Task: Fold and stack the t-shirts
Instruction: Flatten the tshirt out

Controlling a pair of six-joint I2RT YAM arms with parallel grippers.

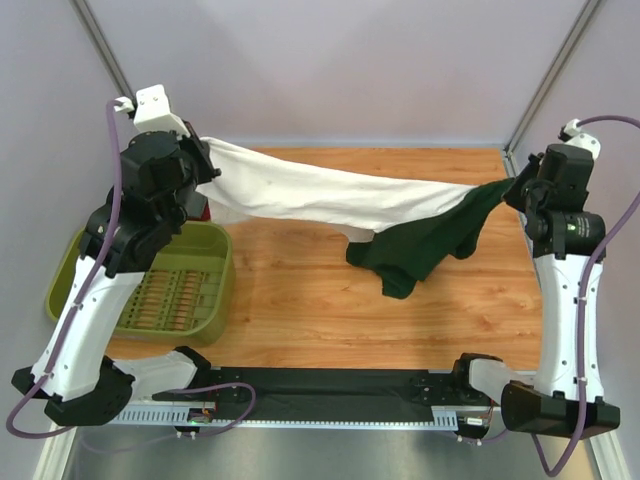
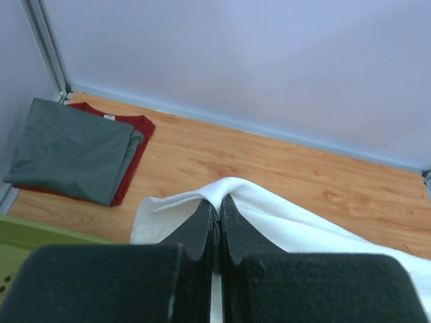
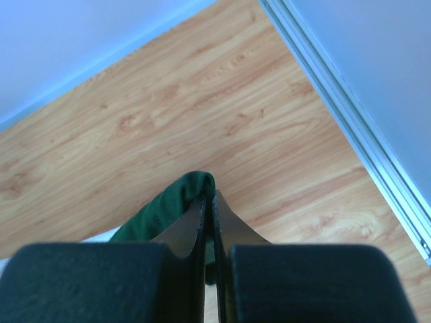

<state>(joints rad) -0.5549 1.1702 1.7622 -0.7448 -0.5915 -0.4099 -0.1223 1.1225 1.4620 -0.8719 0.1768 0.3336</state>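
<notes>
Top external, left to right: olive basket (image 1: 66, 285); grey t-shirt (image 2: 74, 148) folded atop dark red t-shirt (image 2: 131, 121), stacked; left gripper (image 1: 208, 167) pinches white t-shirt (image 1: 320, 195), stretched above table (image 1: 300, 300); right gripper (image 1: 513, 190) pinches its green end. Third fold apparently outstanding.

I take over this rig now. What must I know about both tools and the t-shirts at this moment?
Left tool: shut on the white end of the white and green t-shirt.
Right tool: shut on its dark green end.
The shirt hangs stretched between them above the table, with the green part sagging.
Done: the grey t-shirt lies folded on the dark red t-shirt in the far left corner.
Left: fold the held shirt and put it on that stack.
</notes>
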